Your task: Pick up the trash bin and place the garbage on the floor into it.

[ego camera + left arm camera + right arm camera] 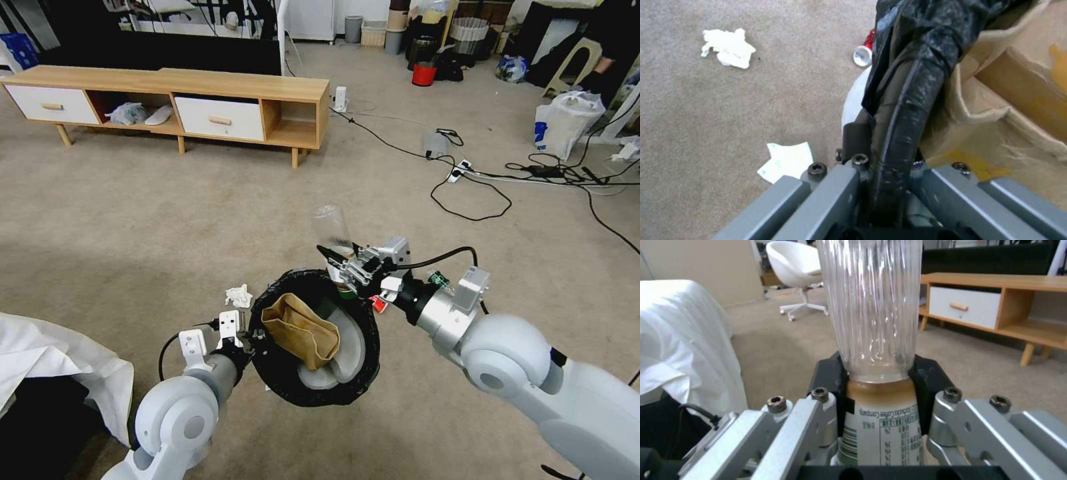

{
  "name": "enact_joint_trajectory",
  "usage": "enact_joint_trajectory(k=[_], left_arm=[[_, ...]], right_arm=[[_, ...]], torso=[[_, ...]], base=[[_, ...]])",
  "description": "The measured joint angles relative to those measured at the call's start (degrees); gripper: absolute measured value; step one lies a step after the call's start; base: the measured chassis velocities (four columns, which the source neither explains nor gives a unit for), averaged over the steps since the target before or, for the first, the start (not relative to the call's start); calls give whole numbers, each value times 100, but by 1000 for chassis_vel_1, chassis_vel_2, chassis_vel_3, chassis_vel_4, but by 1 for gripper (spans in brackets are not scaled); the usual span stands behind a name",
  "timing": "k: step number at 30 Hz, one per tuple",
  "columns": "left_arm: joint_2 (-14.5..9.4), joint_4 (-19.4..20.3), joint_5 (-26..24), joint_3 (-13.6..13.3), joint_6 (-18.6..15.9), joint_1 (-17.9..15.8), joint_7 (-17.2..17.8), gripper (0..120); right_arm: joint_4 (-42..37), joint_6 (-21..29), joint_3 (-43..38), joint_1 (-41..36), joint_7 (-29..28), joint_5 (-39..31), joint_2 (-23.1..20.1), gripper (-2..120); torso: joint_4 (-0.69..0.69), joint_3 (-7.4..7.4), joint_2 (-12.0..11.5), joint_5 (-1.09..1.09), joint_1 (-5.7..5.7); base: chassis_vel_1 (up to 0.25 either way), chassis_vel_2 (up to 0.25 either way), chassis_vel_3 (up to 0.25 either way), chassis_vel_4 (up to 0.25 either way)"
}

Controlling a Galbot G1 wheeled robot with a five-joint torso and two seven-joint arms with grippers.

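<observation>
The left gripper [248, 338] is clamped on the bag-lined rim of the trash bin [313, 387], holding it off the carpet with a crumpled brown paper bag [300, 330] already inside. The right gripper [343, 261] pinches a clear plastic bottle [332, 230] above the rim. A white tissue [238, 295] and a crushed red can [865, 50] remain on the floor.

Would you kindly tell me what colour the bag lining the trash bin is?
Black, a crinkly liner folded over the trash bin's rim; the head view shows it best.
</observation>
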State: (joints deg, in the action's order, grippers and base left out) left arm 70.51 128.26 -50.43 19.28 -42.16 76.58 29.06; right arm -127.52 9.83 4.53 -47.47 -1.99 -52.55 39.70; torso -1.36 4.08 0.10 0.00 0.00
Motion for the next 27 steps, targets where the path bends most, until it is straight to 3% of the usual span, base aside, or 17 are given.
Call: enact_joint_trajectory(k=[27], left_arm=[[-79,299,-128,154,9,91,-24,0]], right_arm=[[440,-44,370,-443,188,602,119,26]], torso=[[0,0,0,1,0]], base=[[0,0,0,0]])
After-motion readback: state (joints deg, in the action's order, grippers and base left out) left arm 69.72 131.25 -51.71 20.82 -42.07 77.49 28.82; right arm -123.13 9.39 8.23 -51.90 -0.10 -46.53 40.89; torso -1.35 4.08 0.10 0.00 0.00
